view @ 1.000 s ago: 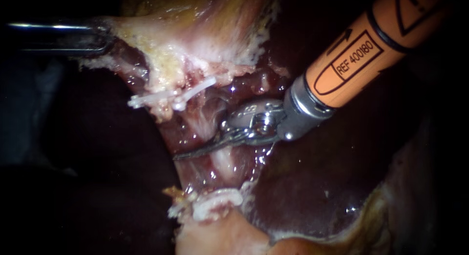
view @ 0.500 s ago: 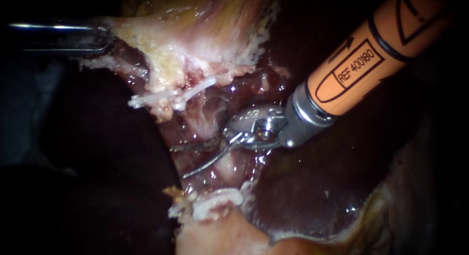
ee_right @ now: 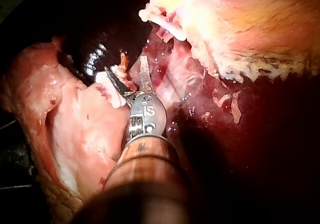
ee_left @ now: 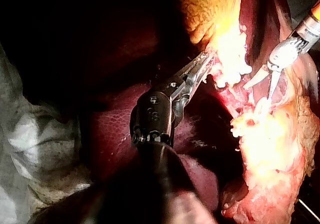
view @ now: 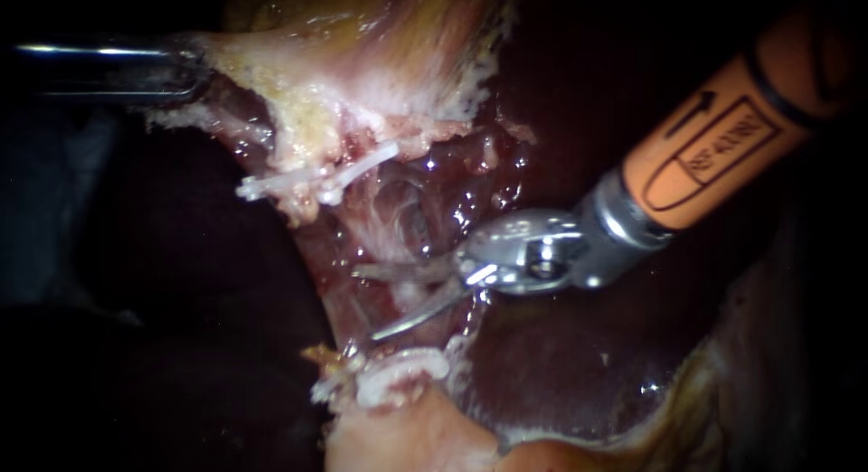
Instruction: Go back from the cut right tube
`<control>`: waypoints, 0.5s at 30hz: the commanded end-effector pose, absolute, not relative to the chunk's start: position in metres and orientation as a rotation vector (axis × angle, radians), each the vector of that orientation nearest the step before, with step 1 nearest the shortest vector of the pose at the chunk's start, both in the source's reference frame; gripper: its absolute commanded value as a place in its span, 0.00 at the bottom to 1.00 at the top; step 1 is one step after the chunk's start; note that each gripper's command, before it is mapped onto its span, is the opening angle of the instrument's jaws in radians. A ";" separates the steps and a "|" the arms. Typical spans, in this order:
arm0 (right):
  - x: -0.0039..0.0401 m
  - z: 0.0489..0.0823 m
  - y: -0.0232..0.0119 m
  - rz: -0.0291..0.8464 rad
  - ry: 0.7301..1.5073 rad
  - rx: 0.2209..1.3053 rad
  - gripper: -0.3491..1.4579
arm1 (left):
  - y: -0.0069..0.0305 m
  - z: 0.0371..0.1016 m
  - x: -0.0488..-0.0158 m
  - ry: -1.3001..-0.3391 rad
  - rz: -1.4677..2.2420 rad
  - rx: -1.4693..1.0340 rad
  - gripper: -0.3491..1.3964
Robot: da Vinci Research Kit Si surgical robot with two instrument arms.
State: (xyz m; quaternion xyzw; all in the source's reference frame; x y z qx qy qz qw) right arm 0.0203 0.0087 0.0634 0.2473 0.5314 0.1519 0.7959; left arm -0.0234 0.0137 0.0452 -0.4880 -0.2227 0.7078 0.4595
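My right instrument point(view: 366, 303), on an orange shaft from the upper right, ends in two thin blades that stand open. They lie over the pale tube point(view: 409, 298) between the upper white clips point(view: 312, 178) and the lower white clips point(view: 398, 371), gripping nothing. The right wrist view shows the same open blades point(ee_right: 125, 67) beside a clip point(ee_right: 111, 87). My left instrument point(view: 185, 70) comes in at the upper left, its jaws shut on the pale edge of the gallbladder point(view: 298, 83). In the left wrist view its jaws point(ee_left: 204, 62) hold that bright tissue, with the right instrument point(ee_left: 264, 83) beyond.
Dark red liver point(view: 561, 363) lies under and to the right of the blades. Wet pink tissue point(view: 407, 436) sits below the lower clips. Left of the tube the field is dark.
The right instrument's blades went from shut to open, and the instrument has drawn back to the right, away from the tube. The left instrument has not moved.
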 end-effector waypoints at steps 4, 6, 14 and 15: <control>0.0174 0.0614 0.0089 0.268 0.983 0.446 0.99 | 0.0137 0.0453 -0.0234 -0.550 1.743 -1.203 0.00; 0.0159 0.0607 0.0091 0.235 0.914 0.408 0.99 | 0.0138 0.0453 -0.0234 -0.550 1.743 -1.203 0.00; 0.0110 0.0591 0.0100 0.213 0.865 0.344 0.99 | 0.0137 0.0453 -0.0234 -0.549 1.743 -1.203 0.00; 0.0107 0.0589 0.0101 0.210 0.863 0.339 0.99 | 0.0137 0.0453 -0.0234 -0.549 1.743 -1.203 0.00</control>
